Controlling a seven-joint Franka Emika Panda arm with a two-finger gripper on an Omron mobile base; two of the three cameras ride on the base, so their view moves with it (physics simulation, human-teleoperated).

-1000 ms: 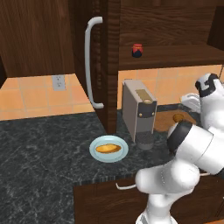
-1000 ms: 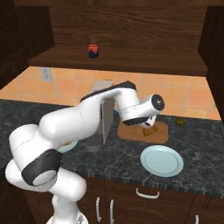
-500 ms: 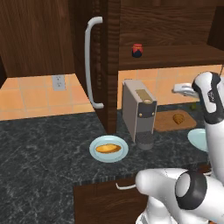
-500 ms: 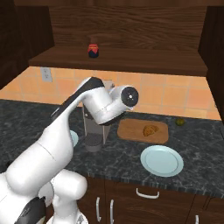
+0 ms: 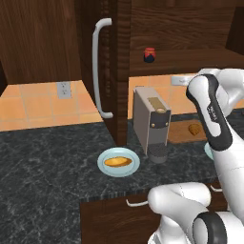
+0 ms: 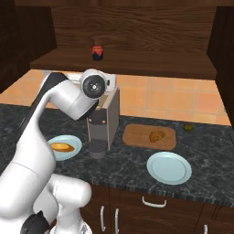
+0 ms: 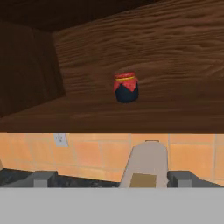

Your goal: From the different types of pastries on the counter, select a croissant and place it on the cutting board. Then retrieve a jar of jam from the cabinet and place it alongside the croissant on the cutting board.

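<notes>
Cabinet (image 6: 137, 32): recessed shelf above the counter (image 6: 201, 137); approach level, clear of the shelf lip.
Cutting board (image 6: 137, 135): croissant (image 6: 156, 136) already on it; space beside for the jar.
Gripper (image 7: 111, 178): jaws spread, empty, aimed at the shelf.
Jar of jam (image 7: 126, 87): upright on shelf, ahead; centre, then close low on the body.

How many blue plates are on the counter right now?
2. One plate, left of the grey appliance, holds the elongated pastry. The other plate sits bare in front of the cutting board. The arm may hide others.
</notes>
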